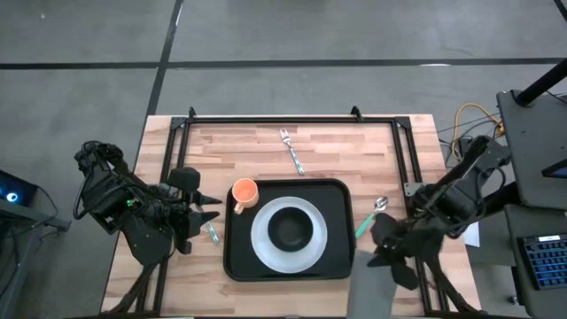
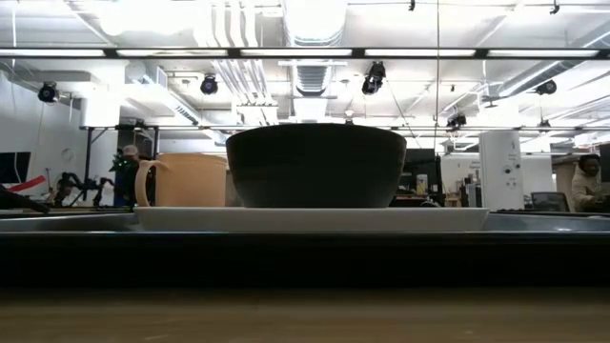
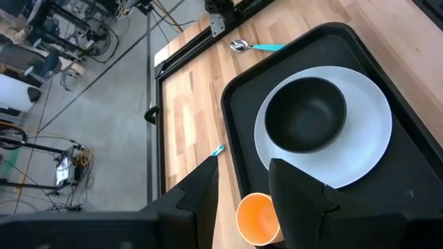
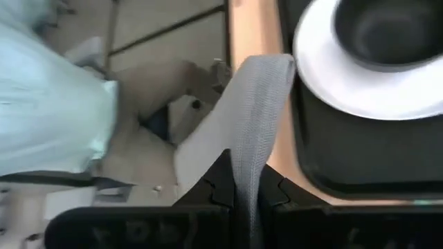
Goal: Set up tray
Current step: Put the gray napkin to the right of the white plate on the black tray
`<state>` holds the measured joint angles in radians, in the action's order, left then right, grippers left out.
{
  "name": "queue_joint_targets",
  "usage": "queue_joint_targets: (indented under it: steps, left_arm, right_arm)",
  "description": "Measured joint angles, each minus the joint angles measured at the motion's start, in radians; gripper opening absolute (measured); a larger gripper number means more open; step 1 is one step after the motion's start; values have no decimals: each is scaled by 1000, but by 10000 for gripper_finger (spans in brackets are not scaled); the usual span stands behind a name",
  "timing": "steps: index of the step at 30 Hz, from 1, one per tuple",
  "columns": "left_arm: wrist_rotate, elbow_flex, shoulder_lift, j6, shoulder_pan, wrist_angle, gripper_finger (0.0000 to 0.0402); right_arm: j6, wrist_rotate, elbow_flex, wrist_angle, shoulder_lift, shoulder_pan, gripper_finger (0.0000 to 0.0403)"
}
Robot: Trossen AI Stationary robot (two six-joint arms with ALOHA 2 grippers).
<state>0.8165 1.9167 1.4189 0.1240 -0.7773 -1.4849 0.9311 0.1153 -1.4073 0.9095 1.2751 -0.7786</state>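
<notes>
The large black tray (image 1: 332, 199) lies mid-table and carries a white plate (image 1: 266, 244) with a small black bowl (image 1: 290, 229) on it. An orange cup (image 1: 244, 193) stands on the tray's far left corner. In the low view, bowl (image 2: 315, 164), plate (image 2: 310, 219) and cup (image 2: 186, 181) stand behind the tray's rim (image 2: 305, 250). My left gripper (image 1: 209, 213) is open beside the tray's left edge, near the cup (image 3: 256, 218). My right gripper (image 1: 383, 251) is off the tray's near right corner, shut on a grey napkin (image 1: 372, 285). My right gripper pinches the grey napkin (image 4: 246, 173) between its two fingers (image 4: 218, 181). The cloth runs out past the fingertips as a long strip (image 4: 259, 97) beside the tray's edge. Which end of it is held, and how many layers, is hidden by the fingers.
A fork (image 1: 291, 151) lies on the table beyond the tray. A teal-handled spoon (image 1: 370, 217) lies right of the tray, and another teal-handled utensil (image 1: 212, 233) lies left of it by my left gripper. A black frame (image 1: 292, 120) borders the table.
</notes>
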Motion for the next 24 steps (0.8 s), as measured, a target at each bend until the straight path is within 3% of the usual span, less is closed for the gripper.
queue_joint_targets:
  steps: [5, 17, 24]
  left_arm:
    - [0, 0, 0, 8, 0, 0, 110]
    - [-3, 0, 0, 13, 0, 0, 110]
    - [-3, 0, 0, 14, 0, 0, 110]
  right_arm:
    - [-61, -48, 8, -71, 17, 32, 8]
    - [-25, -151, 277, -363, -17, 43, 8]
    - [-178, -173, 409, -392, -32, 185, 8]
